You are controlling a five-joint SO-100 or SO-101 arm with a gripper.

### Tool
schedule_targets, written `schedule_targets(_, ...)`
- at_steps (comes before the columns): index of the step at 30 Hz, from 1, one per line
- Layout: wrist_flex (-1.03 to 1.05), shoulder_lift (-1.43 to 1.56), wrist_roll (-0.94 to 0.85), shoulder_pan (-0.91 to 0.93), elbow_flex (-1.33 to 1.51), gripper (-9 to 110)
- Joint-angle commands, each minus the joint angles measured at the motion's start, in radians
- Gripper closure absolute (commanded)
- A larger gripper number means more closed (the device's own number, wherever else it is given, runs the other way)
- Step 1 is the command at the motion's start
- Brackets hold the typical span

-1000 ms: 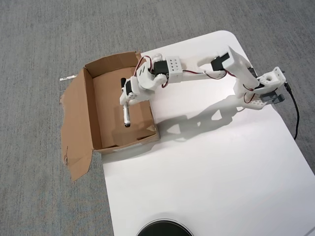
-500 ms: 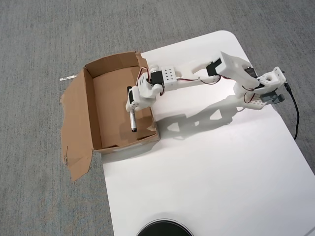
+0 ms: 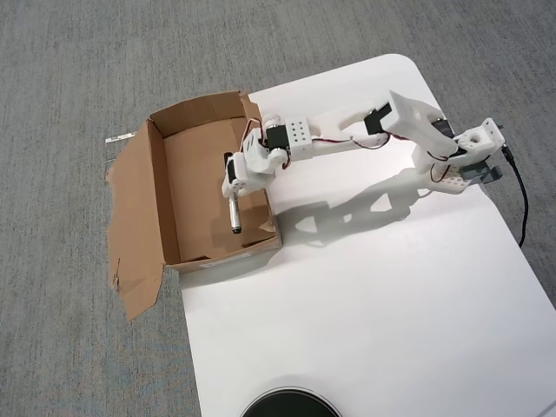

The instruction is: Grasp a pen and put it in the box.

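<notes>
Looks like an office or lab floor setup: my white table (image 3: pixel 365 304) sits on grey low-pile commercial carpet (image 3: pixel 69 69).

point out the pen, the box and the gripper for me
pen (image 3: pixel 234 214), overhead view, on the middle of its barrel below the gripper.
box (image 3: pixel 155 187), overhead view, on its left wall.
gripper (image 3: pixel 232 188), overhead view, between the fingertips where they close on the pen's upper end.
</notes>
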Motion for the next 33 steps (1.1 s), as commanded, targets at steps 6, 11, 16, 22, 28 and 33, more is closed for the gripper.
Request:
schedule_targets(6, 0.002, 0.012, 0.005, 0.008, -0.013, 85)
schedule_targets(11, 0.002, 0.012, -0.001, 0.007, -0.013, 80)
schedule_targets(16, 0.002, 0.012, -0.004, 0.007, -0.018, 80)
schedule_targets(22, 0.002, 0.012, -0.005, 0.007, -0.03, 80)
schedule_targets(28, 0.002, 0.012, -0.001, 0.008, -0.027, 84)
schedule_targets(33, 0.002, 0.02, -0.004, 0.008, -0.03, 99)
